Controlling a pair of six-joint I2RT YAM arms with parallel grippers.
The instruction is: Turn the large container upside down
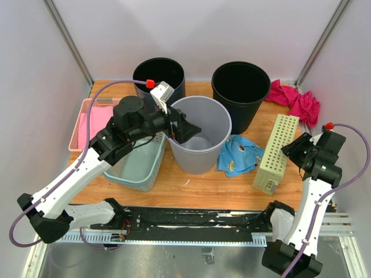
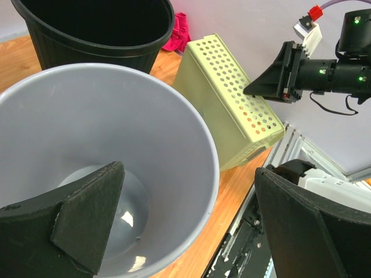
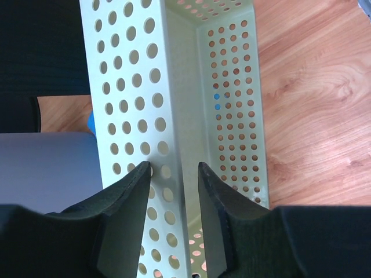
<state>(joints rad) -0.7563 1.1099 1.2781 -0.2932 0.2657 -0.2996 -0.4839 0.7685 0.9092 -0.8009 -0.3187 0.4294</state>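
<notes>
The large grey bucket (image 1: 200, 152) stands upright and empty at the middle of the wooden table; it also fills the left wrist view (image 2: 116, 133). My left gripper (image 1: 184, 130) is open at its near-left rim. In the left wrist view the left gripper (image 2: 190, 174) hovers above the bucket, both fingers higher than the rim, neither touching the wall. My right gripper (image 1: 291, 149) is partly open and closing on the wall of the pale green perforated basket (image 1: 277, 153). In the right wrist view the right gripper (image 3: 174, 168) straddles that basket's edge (image 3: 174, 87).
Two black buckets (image 1: 159, 75) (image 1: 240, 87) stand upright at the back. A teal basket (image 1: 136, 165) and a pink tray (image 1: 93, 121) lie on the left under my left arm. A blue cloth (image 1: 239, 155) lies right of the grey bucket, and a magenta cloth (image 1: 295, 99) at the back right.
</notes>
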